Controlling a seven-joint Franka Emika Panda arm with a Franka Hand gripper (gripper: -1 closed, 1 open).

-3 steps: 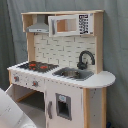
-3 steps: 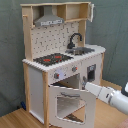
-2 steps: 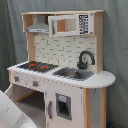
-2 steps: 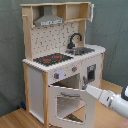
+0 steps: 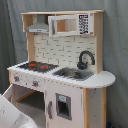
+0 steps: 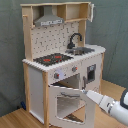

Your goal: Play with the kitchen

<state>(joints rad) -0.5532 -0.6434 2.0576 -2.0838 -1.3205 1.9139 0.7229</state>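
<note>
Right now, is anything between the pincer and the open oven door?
Nothing visible. In the second exterior view the pincer is already at the edge of the swung-open oven door on the kitchen.

Kitchen (image 6: 50, 75) is seen as matt white panels edged in light wood; hob (image 6: 52, 59) glossy black, faucet (image 5: 85, 59) black, sink (image 5: 73, 74) metallic grey.

A grey curtain (image 5: 10, 45) hangs behind, and what looks like wooden floor (image 6: 15, 119) lies below.

2 near front-corner views, both sharing the kitchen (image 5: 60, 70) (image 6: 62, 65)
</note>
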